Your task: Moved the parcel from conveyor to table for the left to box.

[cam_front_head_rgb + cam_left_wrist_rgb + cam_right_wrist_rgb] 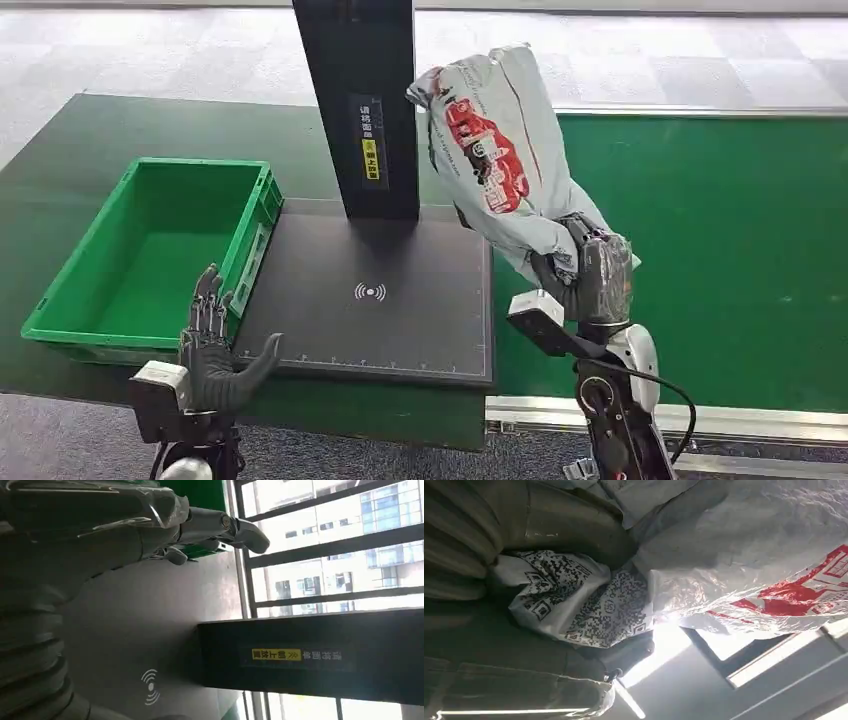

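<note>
A grey plastic parcel (495, 150) with red print and QR labels stands raised in the air, gripped at its lower end by my right hand (588, 272). It hangs over the seam between the green conveyor (720, 240) and the black table pad (370, 300). In the right wrist view the parcel (734, 565) is crumpled against my right hand (534, 535). My left hand (212, 345) is open, fingers spread, at the near edge of the pad beside the green box (150, 255). In the left wrist view my left hand (150, 525) hovers over the pad.
A black upright post (357, 100) with a yellow label stands at the back of the pad. The green box is empty. The pad carries a white wireless mark (370, 292). Grey floor lies behind the table.
</note>
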Robot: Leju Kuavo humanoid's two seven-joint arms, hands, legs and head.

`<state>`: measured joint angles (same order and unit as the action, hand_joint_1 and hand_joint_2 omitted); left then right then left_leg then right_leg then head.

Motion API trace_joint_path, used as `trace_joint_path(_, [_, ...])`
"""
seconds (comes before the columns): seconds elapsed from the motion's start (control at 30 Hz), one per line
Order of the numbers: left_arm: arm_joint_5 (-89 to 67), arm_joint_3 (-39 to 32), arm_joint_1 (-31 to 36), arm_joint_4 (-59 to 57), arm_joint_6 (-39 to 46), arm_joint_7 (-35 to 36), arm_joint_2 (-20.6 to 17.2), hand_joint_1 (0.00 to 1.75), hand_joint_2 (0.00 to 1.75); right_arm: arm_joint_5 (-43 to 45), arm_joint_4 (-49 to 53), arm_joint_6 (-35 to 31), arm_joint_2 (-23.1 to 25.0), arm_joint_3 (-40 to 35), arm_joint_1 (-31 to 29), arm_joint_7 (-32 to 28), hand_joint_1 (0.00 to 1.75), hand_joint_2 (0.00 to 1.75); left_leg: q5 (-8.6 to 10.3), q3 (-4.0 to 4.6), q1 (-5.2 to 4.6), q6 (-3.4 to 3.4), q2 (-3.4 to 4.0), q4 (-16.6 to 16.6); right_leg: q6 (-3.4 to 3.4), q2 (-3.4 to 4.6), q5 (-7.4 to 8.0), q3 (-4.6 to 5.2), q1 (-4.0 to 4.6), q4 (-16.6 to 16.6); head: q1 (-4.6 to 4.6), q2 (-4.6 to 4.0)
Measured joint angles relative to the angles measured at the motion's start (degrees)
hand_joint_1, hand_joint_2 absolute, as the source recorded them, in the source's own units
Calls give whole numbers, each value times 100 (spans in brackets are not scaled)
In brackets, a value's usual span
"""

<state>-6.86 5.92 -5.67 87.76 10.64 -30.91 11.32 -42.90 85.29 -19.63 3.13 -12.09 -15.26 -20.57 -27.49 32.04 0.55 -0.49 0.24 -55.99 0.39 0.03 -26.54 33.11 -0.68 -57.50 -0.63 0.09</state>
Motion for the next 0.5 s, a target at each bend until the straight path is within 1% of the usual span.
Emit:
trace_joint_path(0.1, [-9,-28,19,0,-4,0,15,0,175,114,15,81,28,-234,-124,-9,175,175,0,0,0,0,-3,-1,1,-1,1,-1,-1,0,0,0])
trace_joint_path(0.23, [-33,-48,72,2,-4,0,26,0,175,424,-94,424,59,-472,-355,-26,175,175,0,1,0,0,-6,0,0,0,1,1,0,0,-2,0])
trace_joint_path(0.33, [-33,-59,97,2,9,0,33,0,175,599,-409,608,131,-677,-584,-37,175,175,0,1,2,-1,-7,0,0,-1,1,1,3,0,0,0])
trace_joint_path(0.5, [39,-87,81,44,129,0,33,0,175,895,-1341,872,282,-1059,-878,2,175,175,1,2,2,-2,-9,1,0,-1,0,1,4,0,0,0])
